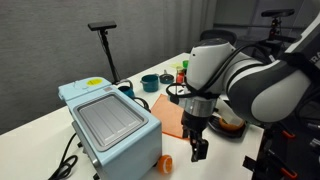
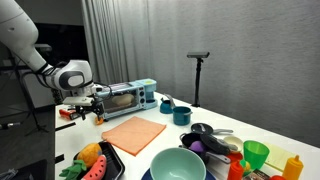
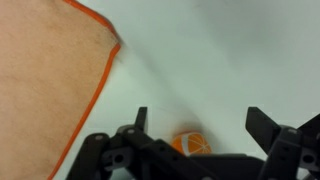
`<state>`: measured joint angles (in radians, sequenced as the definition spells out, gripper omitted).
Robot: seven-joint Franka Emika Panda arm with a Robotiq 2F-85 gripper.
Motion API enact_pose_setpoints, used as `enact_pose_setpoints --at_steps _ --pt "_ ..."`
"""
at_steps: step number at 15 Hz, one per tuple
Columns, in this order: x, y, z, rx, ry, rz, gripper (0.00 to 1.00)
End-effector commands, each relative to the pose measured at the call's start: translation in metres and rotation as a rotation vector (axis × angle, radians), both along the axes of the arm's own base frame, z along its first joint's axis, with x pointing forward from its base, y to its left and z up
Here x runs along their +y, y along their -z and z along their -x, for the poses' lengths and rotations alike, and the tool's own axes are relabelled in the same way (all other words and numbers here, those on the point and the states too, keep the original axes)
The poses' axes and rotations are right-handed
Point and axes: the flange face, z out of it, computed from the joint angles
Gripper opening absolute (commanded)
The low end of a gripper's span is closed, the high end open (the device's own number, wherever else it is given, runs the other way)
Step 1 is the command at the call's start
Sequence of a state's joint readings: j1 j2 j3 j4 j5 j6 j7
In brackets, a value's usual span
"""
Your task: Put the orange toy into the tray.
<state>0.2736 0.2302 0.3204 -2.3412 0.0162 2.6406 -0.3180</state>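
Note:
The orange toy (image 3: 190, 143) is a small round orange piece with white lines. It lies on the white table below my gripper's (image 3: 200, 125) open fingers and a little off to the side, with nothing touching it. In an exterior view the toy (image 1: 166, 160) sits by the front corner of the blue box machine, with the gripper (image 1: 198, 148) just beside it and low over the table. In an exterior view the gripper (image 2: 86, 110) hovers by the machine's end. The black tray (image 2: 113, 160) holds toy fruit at the near table edge.
The blue box machine (image 1: 112, 122) stands next to the toy. A flat orange cloth (image 2: 133, 133) lies mid-table and also shows in the wrist view (image 3: 50, 70). A large mint green bowl (image 2: 178, 165), a teal cup (image 2: 182, 115), a green cup (image 2: 255, 153) and a black stand (image 2: 197, 56) are further along.

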Motion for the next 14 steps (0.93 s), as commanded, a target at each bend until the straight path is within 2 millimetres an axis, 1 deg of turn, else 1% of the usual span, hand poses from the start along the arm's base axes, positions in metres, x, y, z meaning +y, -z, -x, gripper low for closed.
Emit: enact_pose_setpoints --at_steps 1,2,5,12,14 --pt "0.021 0.009 0.004 0.105 -0.043 -0.037 1.00" --pt "0.010 0.006 0.006 0.037 -0.012 -0.008 1.00" --pt "0.023 0.011 0.010 0.085 -0.030 -0.025 1.00" --pt "0.022 0.011 0.007 0.088 -0.028 -0.027 1.00" --pt "0.031 0.016 0.007 0.052 -0.036 -0.046 1.00"
